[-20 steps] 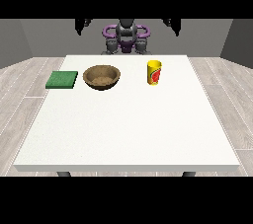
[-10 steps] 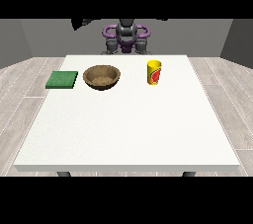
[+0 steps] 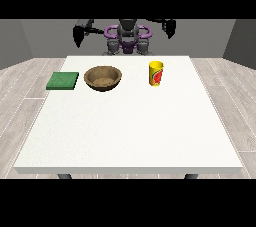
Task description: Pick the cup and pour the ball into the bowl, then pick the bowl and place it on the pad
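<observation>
Table: a big white flat table (image 3: 130, 131) is seen, and all three things are set on its far half
Cup: a yellow cup with a red mark on its side (image 3: 156, 73) is stood upright on the table, well below the hand at the view's right and a little to the left of it; it is not touched by any fingers
Ball: no ball can be made out inside the yellow cup from this side
Bowl: a round brown wooden bowl (image 3: 103, 78) is set on the table to the left of the cup, apart from it; it is placed well below both hands, nearer the hand at the view's left
Pad: a flat green square pad (image 3: 63, 80) is laid just to the left of the bowl, not touching it, well below the hand at the view's left
Hand at the view's left: a black hand (image 3: 79, 35) is held up in the air beside the robot's body, above the table's far edge, with nothing in it; whether its fingers are apart or together cannot be told
Hand at the view's right: a black hand (image 3: 170, 27) is held up high on the other side, nothing is held in it; its fingers are too small to be told apart or together
Robot: a grey body with purple rings (image 3: 128, 36) is seen behind the table, between the two hands
</observation>
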### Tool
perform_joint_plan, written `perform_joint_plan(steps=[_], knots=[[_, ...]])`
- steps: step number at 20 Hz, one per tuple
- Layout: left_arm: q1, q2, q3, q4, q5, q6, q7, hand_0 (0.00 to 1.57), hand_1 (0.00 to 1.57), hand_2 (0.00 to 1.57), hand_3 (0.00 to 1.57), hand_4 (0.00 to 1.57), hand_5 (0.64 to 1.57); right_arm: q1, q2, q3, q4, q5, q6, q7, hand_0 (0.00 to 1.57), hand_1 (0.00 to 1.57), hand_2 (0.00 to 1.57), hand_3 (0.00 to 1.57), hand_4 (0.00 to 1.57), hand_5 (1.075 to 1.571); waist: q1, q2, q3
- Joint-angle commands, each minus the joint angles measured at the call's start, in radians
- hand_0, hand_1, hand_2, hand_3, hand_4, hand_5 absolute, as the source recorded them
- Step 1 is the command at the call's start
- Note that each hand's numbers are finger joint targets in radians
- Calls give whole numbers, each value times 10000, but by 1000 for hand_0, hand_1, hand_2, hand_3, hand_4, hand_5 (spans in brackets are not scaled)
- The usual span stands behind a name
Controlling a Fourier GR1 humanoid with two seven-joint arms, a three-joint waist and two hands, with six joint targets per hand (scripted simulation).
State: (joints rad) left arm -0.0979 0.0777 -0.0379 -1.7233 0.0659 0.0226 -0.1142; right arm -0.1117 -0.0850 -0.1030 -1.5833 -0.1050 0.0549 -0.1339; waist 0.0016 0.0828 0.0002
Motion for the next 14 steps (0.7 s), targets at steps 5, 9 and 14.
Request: perform_joint_plan(steps=[5, 9, 14], knots=[[-2181, 1183, 1757, 2106, 140, -310, -978, 0, 0, 0, 0, 0, 1252, -1240, -873, -650, 1074, -290, 820, -1112, 0, 0, 0, 0, 0, 1561, -556, 1790, -1], [-2125, 670, 1457, 3603, -485, 67, -1988, 0, 0, 0, 0, 0, 1250, -1366, -1116, -940, 1845, -393, 1099, -1531, 0, 0, 0, 0, 0, 1561, -660, 1339, -1], [-2383, 118, 1348, 5195, -1027, 625, -3499, 0, 0, 0, 0, 0, 1236, -1626, -749, -793, 2298, -349, 883, -1737, 0, 0, 0, 0, 0, 1562, -826, 1412, -4]])
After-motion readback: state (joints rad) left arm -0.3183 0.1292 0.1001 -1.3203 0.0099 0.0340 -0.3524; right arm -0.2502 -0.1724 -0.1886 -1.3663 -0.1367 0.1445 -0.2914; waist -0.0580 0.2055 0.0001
